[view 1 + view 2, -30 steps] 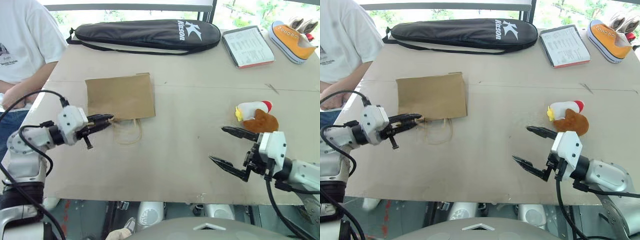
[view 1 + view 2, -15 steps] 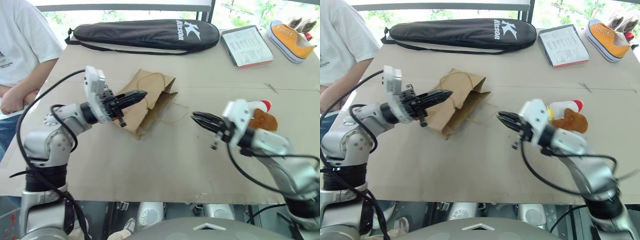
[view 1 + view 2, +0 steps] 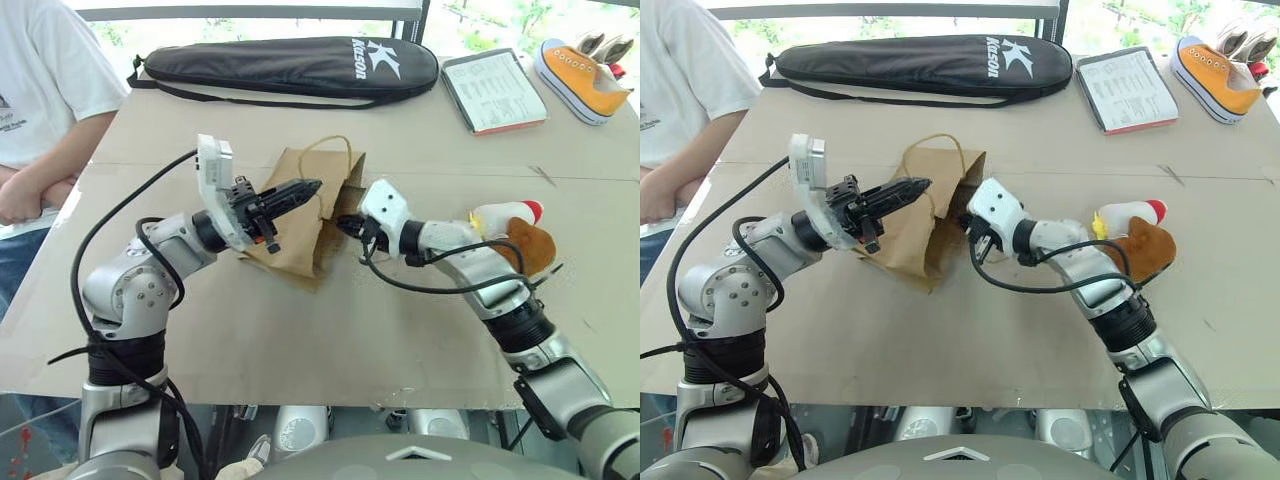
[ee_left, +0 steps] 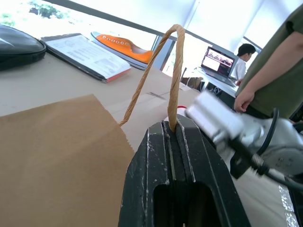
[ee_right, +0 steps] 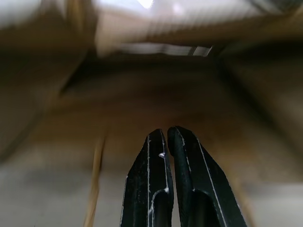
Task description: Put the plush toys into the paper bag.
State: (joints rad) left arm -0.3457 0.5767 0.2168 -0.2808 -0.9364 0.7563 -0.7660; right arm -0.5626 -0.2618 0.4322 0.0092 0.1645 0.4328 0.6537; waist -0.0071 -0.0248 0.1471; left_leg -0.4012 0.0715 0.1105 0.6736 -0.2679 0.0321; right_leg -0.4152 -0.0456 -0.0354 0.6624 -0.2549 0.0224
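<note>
A black zip case (image 3: pixel 290 65) lay along the far edge of the table (image 3: pixel 330 330). Mid-table, the paper bag (image 3: pixel 305 215) hung tilted, its cord handle (image 4: pixel 156 75) pinched in the left gripper (image 3: pixel 300 190). The right gripper (image 3: pixel 347 226), fingers pressed together, poked empty into the bag's mouth. The plush toy (image 3: pixel 515 235) sat on the table's right side.
</note>
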